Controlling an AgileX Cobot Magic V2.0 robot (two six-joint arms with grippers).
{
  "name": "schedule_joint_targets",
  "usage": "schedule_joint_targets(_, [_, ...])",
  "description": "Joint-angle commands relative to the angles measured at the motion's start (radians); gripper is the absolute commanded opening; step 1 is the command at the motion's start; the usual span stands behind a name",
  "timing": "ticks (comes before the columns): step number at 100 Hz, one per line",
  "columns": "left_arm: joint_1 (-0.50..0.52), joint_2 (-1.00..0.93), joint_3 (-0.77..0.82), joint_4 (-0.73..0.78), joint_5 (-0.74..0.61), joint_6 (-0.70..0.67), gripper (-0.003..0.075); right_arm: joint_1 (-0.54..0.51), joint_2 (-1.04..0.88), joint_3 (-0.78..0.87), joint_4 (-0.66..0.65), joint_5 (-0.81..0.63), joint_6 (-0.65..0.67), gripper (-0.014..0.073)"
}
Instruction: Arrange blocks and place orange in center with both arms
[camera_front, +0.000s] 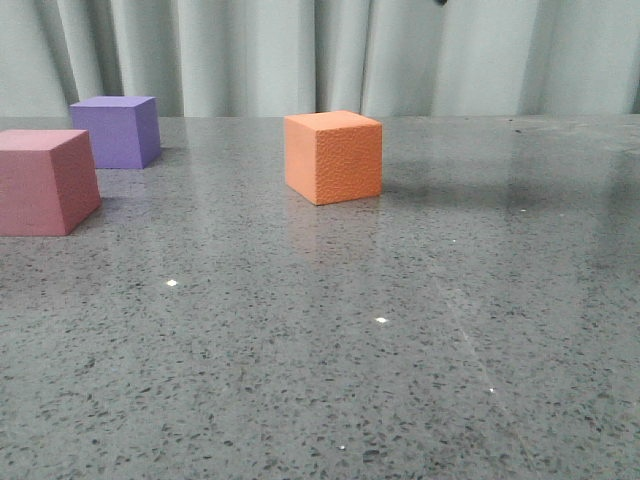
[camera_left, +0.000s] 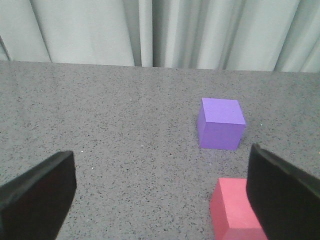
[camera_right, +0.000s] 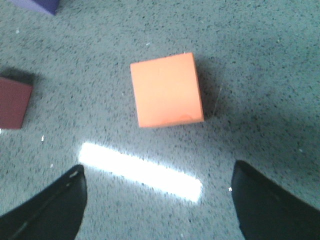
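Three foam cubes sit on the speckled grey tabletop (camera_front: 400, 330) in front of a pale curtain (camera_front: 250, 50). In the front view the orange cube (camera_front: 333, 156) stands alone near the middle of the tabletop, well apart from the other two. The pink cube (camera_front: 45, 182) lies at the left edge, and the purple cube (camera_front: 119, 130) sits just behind it, farther from the camera, with a narrow gap between them; nothing sits in that gap. The left pincer (camera_left: 160, 195) hangs above the tabletop with its black fingers (camera_left: 37, 197) spread wide and nothing between them; the pink cube lies partly behind one finger, and the purple cube is a little beyond. The right pincer (camera_right: 157, 202) is likewise open and empty, hovering over the orange cube, which lies ahead of its fingers (camera_right: 272, 205) without touching them. A bright strip of reflected light (camera_right: 140, 171) lies on the tabletop between that cube and the fingers.
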Motion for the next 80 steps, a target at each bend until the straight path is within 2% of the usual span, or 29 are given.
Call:
schedule_joint_targets(1, [0.001,0.004,-0.036,-0.012,-0.064,0.003,0.0660,0.008,-0.111,0.038,0.003,-0.067,-0.040,0.0591])
schedule_joint_targets(16, [0.001,0.004,-0.036,-0.012,-0.064,0.003,0.0660,0.023,-0.233,0.179,0.003,-0.153,-0.091,0.0591])
schedule_joint_targets(34, [0.001,0.004,-0.036,-0.016,-0.071,0.003,0.0660,0.030,-0.384,0.386,0.003,-0.272,-0.092,0.0591])
schedule_joint_targets(62, [-0.004,0.014,-0.050,-0.016,-0.080,0.003,0.0660,0.030,-0.619,0.688,0.003,-0.381,-0.092,0.0591])
schedule_joint_targets(80, [-0.074,0.094,-0.138,-0.020,-0.044,0.058,0.0660,0.030,-0.765,0.827,0.003,-0.442,-0.092,0.0591])
